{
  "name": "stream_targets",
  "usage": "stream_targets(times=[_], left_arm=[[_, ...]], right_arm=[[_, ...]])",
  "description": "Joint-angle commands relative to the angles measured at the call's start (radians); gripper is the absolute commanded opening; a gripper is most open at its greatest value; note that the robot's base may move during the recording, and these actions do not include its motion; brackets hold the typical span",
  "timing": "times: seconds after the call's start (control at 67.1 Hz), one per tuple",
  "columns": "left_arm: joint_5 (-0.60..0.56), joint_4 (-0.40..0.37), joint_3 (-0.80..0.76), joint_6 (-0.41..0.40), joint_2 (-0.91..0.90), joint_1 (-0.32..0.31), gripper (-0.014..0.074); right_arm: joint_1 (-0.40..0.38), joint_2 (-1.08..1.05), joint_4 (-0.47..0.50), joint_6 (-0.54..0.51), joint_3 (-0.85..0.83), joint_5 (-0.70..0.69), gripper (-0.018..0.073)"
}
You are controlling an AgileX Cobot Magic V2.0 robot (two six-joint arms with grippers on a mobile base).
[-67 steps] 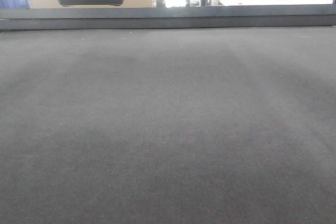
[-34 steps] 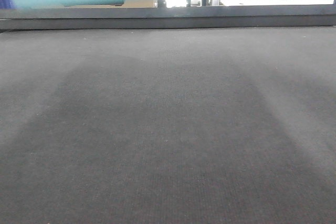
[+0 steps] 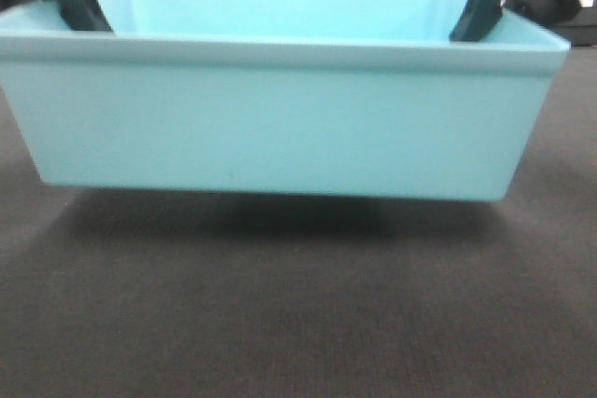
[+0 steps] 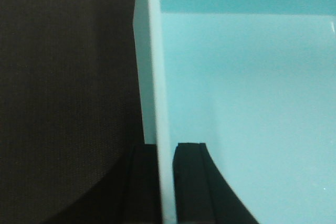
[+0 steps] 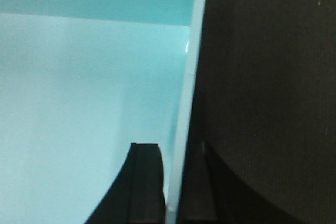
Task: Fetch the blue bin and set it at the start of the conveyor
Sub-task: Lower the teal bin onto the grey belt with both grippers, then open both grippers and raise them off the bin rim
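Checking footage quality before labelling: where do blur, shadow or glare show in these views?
Front view: bin slightly blurred, dark shadow under it on the belt. Left wrist view: left hand a near-black silhouette. Right wrist view: small glint on the bin's rim.

no legible text in any view, blue bin (image 3: pixel 280 128) unmarked, no labels, brands, numbers

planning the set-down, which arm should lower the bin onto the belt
Neither alone: left gripper and right gripper each clamp an opposite end wall of the blue bin, so lower together.
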Motion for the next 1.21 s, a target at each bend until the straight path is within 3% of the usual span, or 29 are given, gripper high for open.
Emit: stream_targets(times=[0.0, 0.075, 0.164, 0.238, 0.313, 0.402, 0.581, 0.686, 0.775, 0.954, 1.192], left_arm=[[-0.033, 0.021, 0.000, 0.006, 0.010, 0.000, -0.0109], [-0.024, 0.021, 0.000, 0.006, 0.024, 0.000, -0.0078], [-0.009, 0.021, 0.000, 0.006, 0.031, 0.000, 0.0040], [-0.001, 0.021, 0.000, 0.006, 0.031, 0.000, 0.0181], [0.006, 0.021, -0.002, 0.006, 0.031, 0.000, 0.0377], [0.014, 0.027, -0.002, 0.006, 0.029, 0.000, 0.0631], [0.050, 0.027, -0.002, 0.006, -0.016, 0.000, 0.0478], [0.044, 0.032, -0.002, 0.006, -0.089, 0.000, 0.0388], [0.037, 0.057, -0.002, 0.006, -0.183, 0.000, 0.0259], [0.036, 0.139, -0.002, 0.006, -0.377, 0.000, -0.0106], [0.067, 0.216, 0.030, 0.006, -0.604, 0.000, -0.0111]], right_arm=[[-0.008, 0.014, -0.035, -0.016, 0.005, -0.048, -0.0136], [-0.008, 0.023, -0.035, -0.016, 0.005, -0.046, -0.0071], [-0.008, 0.031, -0.035, -0.016, 0.005, -0.037, 0.0077], [-0.008, 0.032, -0.035, -0.016, 0.005, -0.037, 0.0244], [-0.008, 0.029, -0.035, -0.016, 0.005, -0.039, 0.0416], [-0.008, 0.018, -0.035, -0.016, 0.003, -0.039, 0.0559], [-0.008, -0.037, -0.037, -0.016, -0.017, -0.033, 0.0533], [-0.010, -0.096, -0.051, -0.016, -0.038, -0.031, 0.0448], [-0.010, -0.167, -0.081, -0.016, -0.043, -0.031, 0.0303], [-0.010, -0.301, -0.179, -0.016, -0.043, -0.001, -0.0171], [-0.010, -0.488, -0.210, -0.016, 0.003, 0.004, -0.0153]])
